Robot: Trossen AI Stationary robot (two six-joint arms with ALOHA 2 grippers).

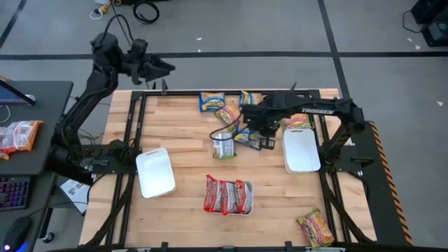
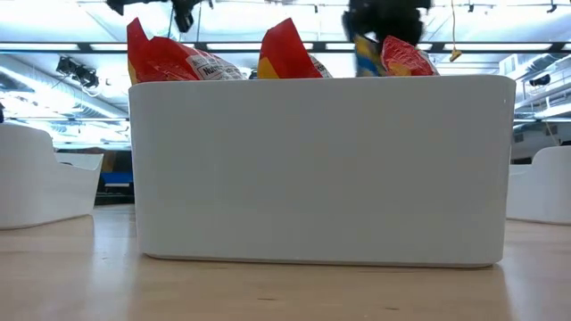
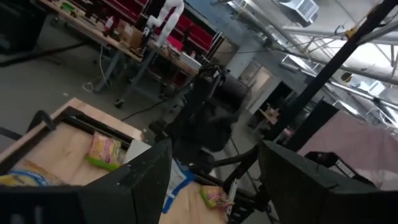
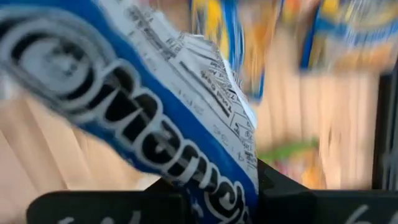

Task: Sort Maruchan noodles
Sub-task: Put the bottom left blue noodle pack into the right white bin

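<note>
My right gripper (image 1: 262, 140) hangs over the middle of the table, pointing down, shut on a blue-and-white Maruchan packet (image 4: 155, 106). In the low view that packet (image 2: 366, 52) shows as a blue-and-yellow strip below the gripper (image 2: 384, 27). Red packets (image 1: 227, 194) stand in a white tray (image 1: 249, 190) near the front. More packets (image 1: 210, 102) lie at the far edge, and another packet (image 1: 224, 145) lies at the centre. My left gripper (image 1: 165, 68) is open and level beyond the table's far left corner. Nothing is between its fingers (image 3: 214, 152). My right gripper pinches one end of the blue-and-white packet (image 4: 239, 186) between its two fingers, which come from above and point down. In the low view the packet hangs below the fingers. Whether it is clear of the table is hidden by the white tray in front.
An empty white tray (image 1: 155, 172) sits at the left and another white tray (image 1: 302, 150) at the right, under the right arm. A yellow-orange-green packet (image 1: 316, 228) lies at the near right corner. A black frame rail (image 1: 133, 140) borders the table. A side desk (image 1: 28, 105) stands left.
</note>
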